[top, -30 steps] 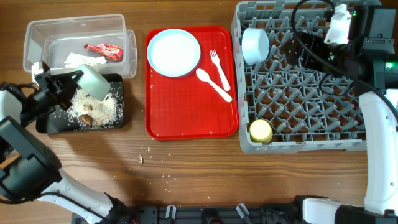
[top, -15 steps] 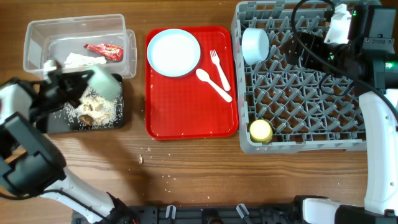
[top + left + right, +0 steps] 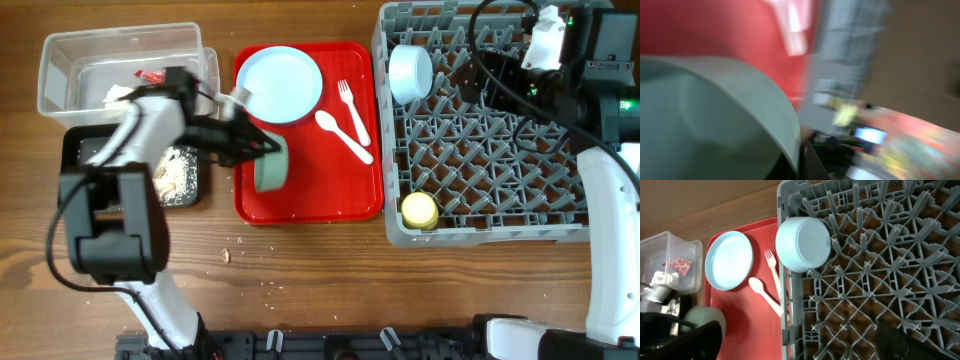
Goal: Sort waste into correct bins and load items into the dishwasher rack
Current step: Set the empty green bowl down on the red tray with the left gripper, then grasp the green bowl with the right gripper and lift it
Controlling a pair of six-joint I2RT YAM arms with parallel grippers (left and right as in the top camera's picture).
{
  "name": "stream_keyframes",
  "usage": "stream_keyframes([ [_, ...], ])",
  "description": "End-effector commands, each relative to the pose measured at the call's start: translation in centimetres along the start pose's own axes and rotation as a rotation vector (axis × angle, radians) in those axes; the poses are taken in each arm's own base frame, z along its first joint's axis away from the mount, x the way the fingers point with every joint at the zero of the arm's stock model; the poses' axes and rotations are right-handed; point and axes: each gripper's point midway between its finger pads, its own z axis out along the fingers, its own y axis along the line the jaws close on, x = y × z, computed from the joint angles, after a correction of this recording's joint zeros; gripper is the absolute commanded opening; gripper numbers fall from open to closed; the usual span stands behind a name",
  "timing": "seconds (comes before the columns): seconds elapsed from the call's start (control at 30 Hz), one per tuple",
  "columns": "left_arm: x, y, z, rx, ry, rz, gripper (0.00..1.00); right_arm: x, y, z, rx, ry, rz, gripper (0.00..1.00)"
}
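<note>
Loaded in dishwasher rack point(image 3: 480, 130), right of red tray point(image 3: 310, 200): one bowl point(image 3: 410, 72), cup point(image 3: 419, 210). Left of it, tub point(image 3: 60, 60) held wrapper point(image 3: 150, 76) and tissue point(image 3: 115, 95), and black tray point(image 3: 75, 147) held scraps point(image 3: 180, 175). Plate point(image 3: 285, 85), fork point(image 3: 347, 100), spoon point(image 3: 340, 130) were on it, unloaded. Left end effector point(image 3: 258, 143) was clenched on second bowl point(image 3: 272, 168) over its left side. Right end effector point(image 3: 799, 330) was released. Only the rack wall looked in the way.

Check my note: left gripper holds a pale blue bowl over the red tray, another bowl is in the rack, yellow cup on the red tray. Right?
One error: the overhead view shows the yellow cup in a corner of the dishwasher rack, not on the red tray. The rest stands: left gripper holding the pale blue bowl, other bowl racked.
</note>
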Motion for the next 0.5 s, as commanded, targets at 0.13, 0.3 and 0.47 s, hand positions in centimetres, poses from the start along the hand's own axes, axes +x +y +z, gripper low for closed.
stream_keyframes([
  [0.13, -1.0, 4.3, 3.8, -0.727, -0.174, 0.009, 0.08, 0.8, 1.1, 2.2, -0.039, 0.064, 0.027, 1.0],
  [0.3, -0.1, 2.6, 6.7, -0.82, -0.181, 0.158, 0.46, 2.2, 3.0, 5.0, -0.064, 0.144, -0.006, 1.0],
  [0.47, 0.2, 1.8, 7.5, -0.845, -0.187, 0.206, 0.55, 4.0, 6.0, 8.7, -0.112, 0.222, -0.043, 1.0],
])
